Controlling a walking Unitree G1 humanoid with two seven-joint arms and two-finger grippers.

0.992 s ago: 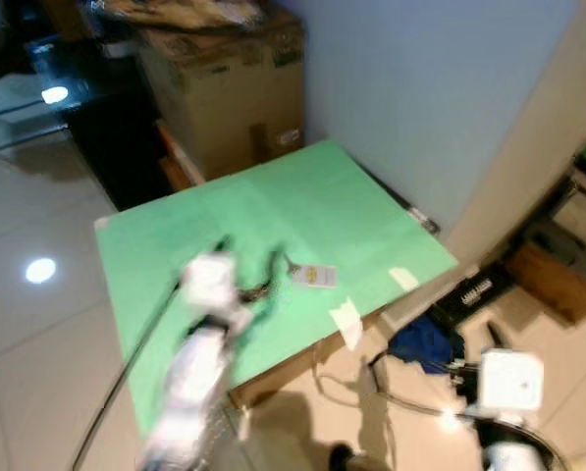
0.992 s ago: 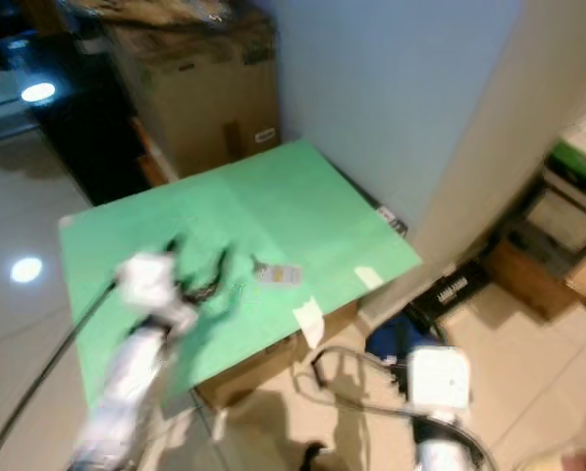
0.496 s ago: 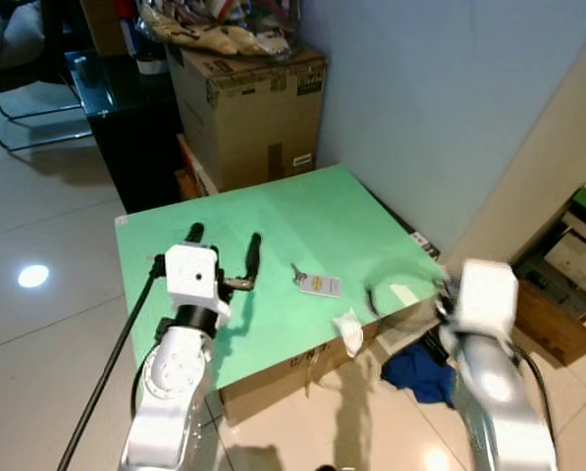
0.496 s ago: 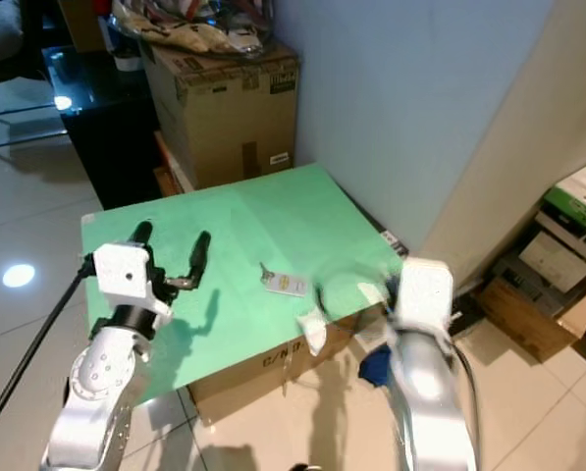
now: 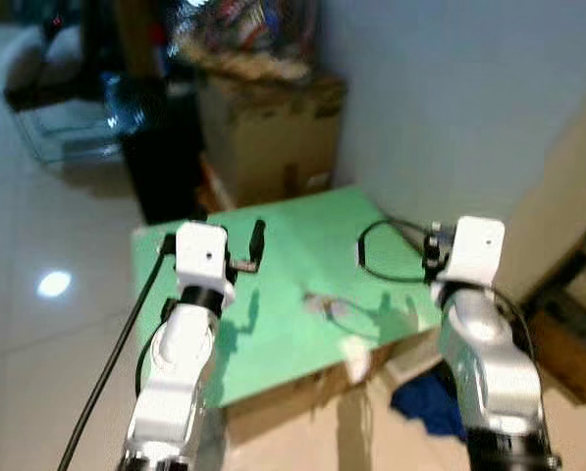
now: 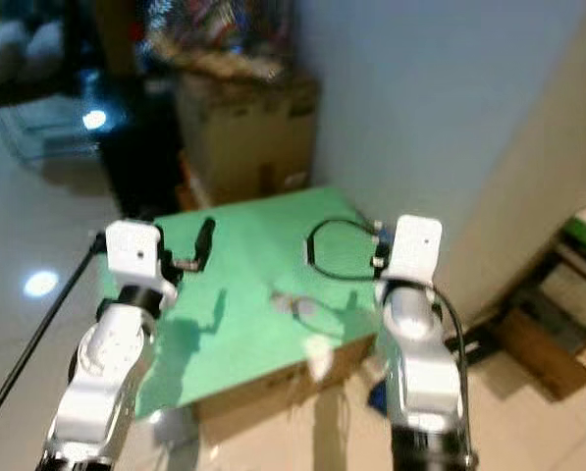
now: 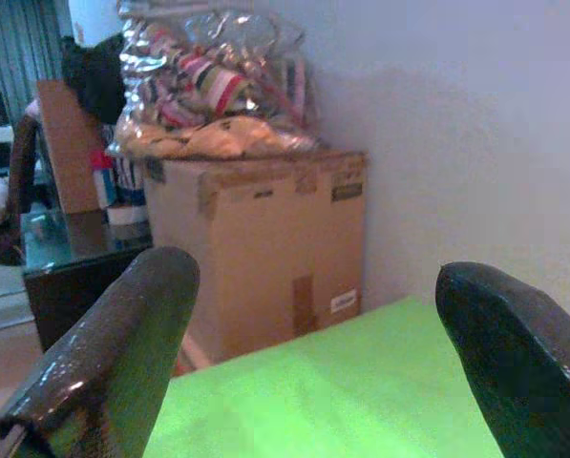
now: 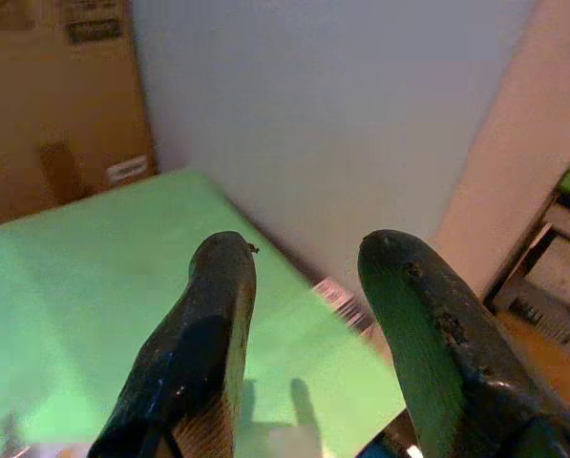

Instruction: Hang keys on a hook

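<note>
The keys (image 5: 327, 306), with a pale tag, lie blurred on the green tabletop (image 5: 283, 255) near its front right part. My left gripper (image 5: 214, 235) hovers over the table's left side, left of the keys and apart from them. It is open, with its black fingers (image 7: 132, 324) spread wide and nothing between them. My right arm's white wrist block (image 5: 474, 250) is raised over the table's right edge, to the right of the keys. The right gripper (image 8: 308, 243) is open and empty, facing the pale blue wall (image 8: 313, 114).
A large cardboard carton (image 5: 273, 137) with bags on top stands behind the table against the wall. A dark glass-topped stand (image 5: 155, 137) sits to its left. A white paper scrap (image 5: 354, 353) hangs at the table's front edge. Boxes (image 6: 577, 285) and blue cloth (image 5: 425, 402) lie on the floor at right.
My right arm has risen from low beside the table to above its right edge. The left gripper stays over the table's left part. The camera view has shifted; the keys lie where they were.
</note>
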